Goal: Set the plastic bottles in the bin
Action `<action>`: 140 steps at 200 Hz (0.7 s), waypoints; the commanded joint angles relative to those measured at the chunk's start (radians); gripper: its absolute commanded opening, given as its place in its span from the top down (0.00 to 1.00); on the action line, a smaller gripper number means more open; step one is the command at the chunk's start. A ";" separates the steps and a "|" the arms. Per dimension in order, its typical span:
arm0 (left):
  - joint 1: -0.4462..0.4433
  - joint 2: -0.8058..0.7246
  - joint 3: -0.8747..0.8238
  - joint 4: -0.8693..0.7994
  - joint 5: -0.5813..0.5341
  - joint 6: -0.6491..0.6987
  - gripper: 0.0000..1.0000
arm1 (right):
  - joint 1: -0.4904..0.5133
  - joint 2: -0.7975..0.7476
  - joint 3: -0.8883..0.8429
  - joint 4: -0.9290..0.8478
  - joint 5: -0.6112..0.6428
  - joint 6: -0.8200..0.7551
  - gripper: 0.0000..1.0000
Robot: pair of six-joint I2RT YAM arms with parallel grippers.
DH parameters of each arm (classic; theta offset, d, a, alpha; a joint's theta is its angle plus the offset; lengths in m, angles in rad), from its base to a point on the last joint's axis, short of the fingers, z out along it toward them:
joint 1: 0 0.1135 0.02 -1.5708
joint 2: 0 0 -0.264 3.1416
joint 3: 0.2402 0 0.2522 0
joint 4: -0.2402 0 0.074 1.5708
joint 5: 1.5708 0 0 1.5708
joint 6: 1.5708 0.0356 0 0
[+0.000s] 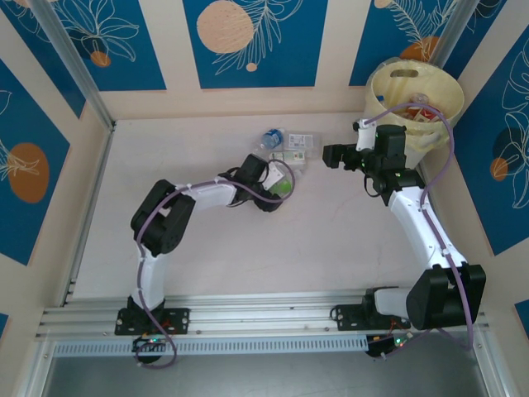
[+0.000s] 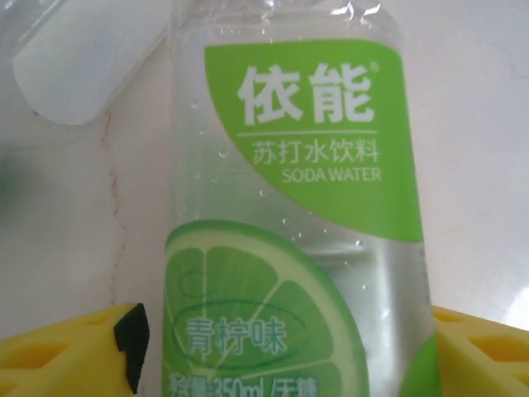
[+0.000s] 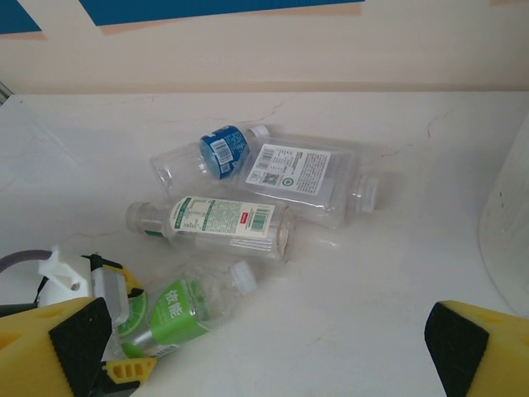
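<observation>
At the near edge, both arm bases sit on a metal rail [image 1: 248, 318]. The left arm reaches out to the middle of the table [image 1: 165, 149]. There the left gripper [image 1: 279, 184] straddles a green-labelled bottle [image 2: 297, 207] lying on its side, with one yellow finger [image 2: 66, 356] on each flank. The finger on the right side of the wrist view looks to be against the plastic and the other sits just beside it. Whether they actually pinch the bottle, I cannot tell.

Just past this bottle's white cap, three more bottles lie in a loose heap. Nearest is one with a white and green label [image 3: 219, 222]. Behind it lie a blue-labelled bottle [image 3: 216, 153] and a bigger bottle with a white label [image 3: 302, 178], which touch each other. The clear end of one of them shows close to the green-labelled bottle in the left wrist view.

To the right of the heap, the right gripper [image 1: 331, 155] hangs with its fingers spread wide and nothing between them. It sits between the heap and the bin [image 1: 442, 91].

The bin stands in the far right corner against the wall [image 1: 248, 99] and already holds some bottles. The right arm's wrist overlaps its near side in the top view.
</observation>
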 commanded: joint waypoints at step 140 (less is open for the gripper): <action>-0.025 -0.380 -0.366 0.516 0.398 -0.411 0.72 | 0.107 0.139 -0.062 -0.001 -0.340 0.681 0.00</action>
